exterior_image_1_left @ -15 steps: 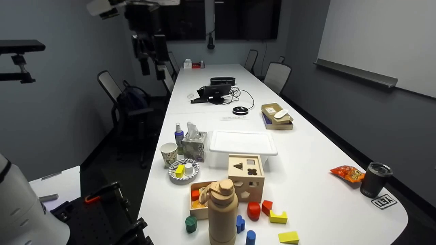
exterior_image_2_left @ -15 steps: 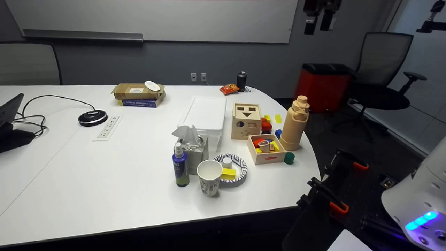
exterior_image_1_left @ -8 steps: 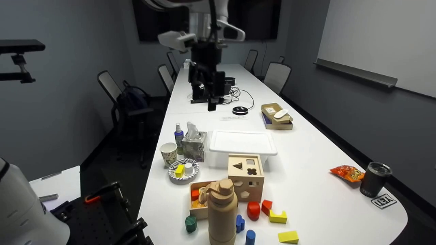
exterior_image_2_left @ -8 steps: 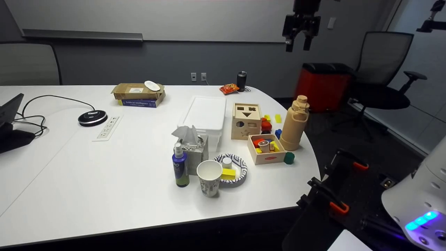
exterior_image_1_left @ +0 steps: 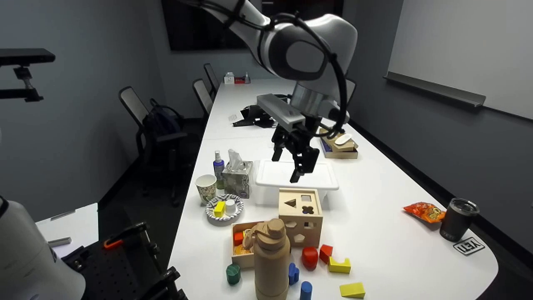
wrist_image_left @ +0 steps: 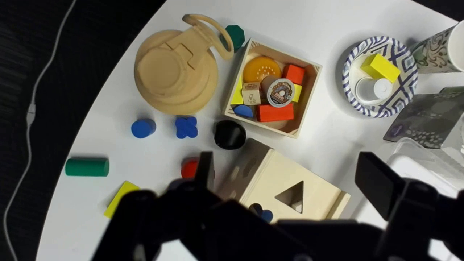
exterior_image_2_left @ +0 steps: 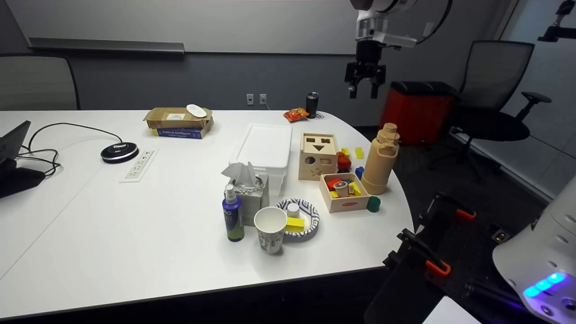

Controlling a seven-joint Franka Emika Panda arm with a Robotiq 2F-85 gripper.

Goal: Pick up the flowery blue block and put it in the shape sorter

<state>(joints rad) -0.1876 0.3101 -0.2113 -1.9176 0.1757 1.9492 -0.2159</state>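
Blue flowery block point(wrist_image_left: 186, 127) lying loose, my pincer point(exterior_image_1_left: 285, 167) hanging wide and unladen

I am hovering with my fingers point(wrist_image_left: 377, 183) spread wide and nothing between them, judging the step in hand to be the reach for the block. It is resting on the white table point(wrist_image_left: 108, 141), left of centre in the wrist view, while the shape sorter point(wrist_image_left: 282, 175) is filling the lower centre. A straight drop would likely be risking the sorter, so I am favouring a shift toward the left of that frame first. The tan bottle point(wrist_image_left: 174, 83) is standing just beside the block, above it in the frame, so I am wanting room there; a blue cylinder point(wrist_image_left: 143, 128) is sitting near on the left and a black piece point(wrist_image_left: 230, 135) near on the right. I am planning to close evenly, each finger pressing two lobes.

Smooth-looking and solid blue, the block is turning its four-lobed face upward. Pale wood is making up the boxy sorter; its four-lobed hole point(exterior_image_1_left: 308, 210) is sitting on the top face, low and right of centre in an exterior view, with something bluish showing through. Rounded lobes are likely to be slipping under an off-centre squeeze, so I am valuing a centred grip.
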